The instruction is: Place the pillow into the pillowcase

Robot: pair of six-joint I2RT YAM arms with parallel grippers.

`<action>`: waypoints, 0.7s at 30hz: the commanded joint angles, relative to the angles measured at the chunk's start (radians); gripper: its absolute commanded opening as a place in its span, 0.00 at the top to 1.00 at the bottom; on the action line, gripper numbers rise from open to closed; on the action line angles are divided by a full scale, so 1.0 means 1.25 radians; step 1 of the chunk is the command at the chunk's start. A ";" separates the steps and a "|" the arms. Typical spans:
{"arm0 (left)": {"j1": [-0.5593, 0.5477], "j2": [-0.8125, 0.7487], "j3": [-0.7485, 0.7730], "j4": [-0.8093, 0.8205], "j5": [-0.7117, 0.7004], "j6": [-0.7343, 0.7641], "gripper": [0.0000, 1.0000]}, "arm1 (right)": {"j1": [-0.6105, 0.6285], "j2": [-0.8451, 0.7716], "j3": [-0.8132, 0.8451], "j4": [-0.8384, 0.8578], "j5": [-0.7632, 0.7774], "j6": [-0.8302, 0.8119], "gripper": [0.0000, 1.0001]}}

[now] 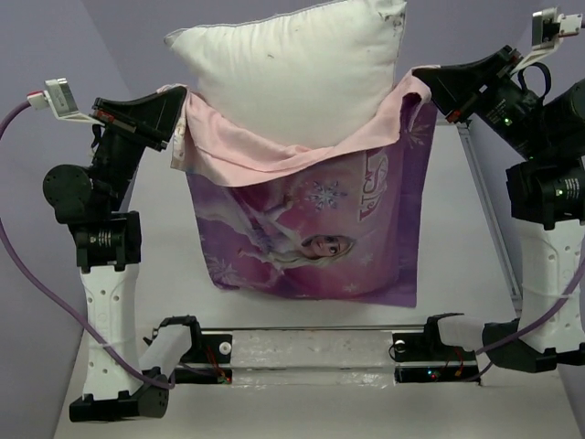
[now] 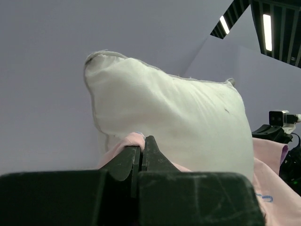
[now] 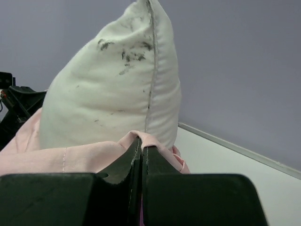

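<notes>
As you hold it up, pillowcase (image 1: pixel 320 229): it hangs between your two arms, purple picture side out, pink inside showing at the top.
Pillow (image 1: pixel 292 69): white and fat, its bottom sits in the open top of the pillowcase, the rest sticks out above.
Left gripper (image 1: pixel 179 117): your fingers are squeezed tight on the left top edge of the cloth.
Right gripper (image 1: pixel 422 80): your fingers are squeezed tight on the right top corner.
Table (image 1: pixel 452 265): white, under the hanging cloth.

A white table (image 1: pixel 457 274) meets a plain lilac-grey wall (image 1: pixel 119 37) on the far side. A metal rail (image 1: pixel 486 206) runs along the table's right, and a metal bar (image 1: pixel 311 352) lies across its near edge. Ceiling light strips (image 2: pixel 267 23) glow overhead.
</notes>
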 commanded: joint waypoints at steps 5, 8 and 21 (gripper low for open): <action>0.007 0.033 0.244 0.149 -0.071 0.020 1.00 | -0.008 0.054 0.318 0.028 0.098 -0.050 1.00; 0.007 -0.006 0.228 0.158 -0.078 0.040 1.00 | -0.008 0.006 0.270 0.061 0.116 -0.071 1.00; 0.007 0.093 0.436 0.088 -0.064 0.055 1.00 | -0.008 0.116 0.520 0.009 0.136 -0.045 1.00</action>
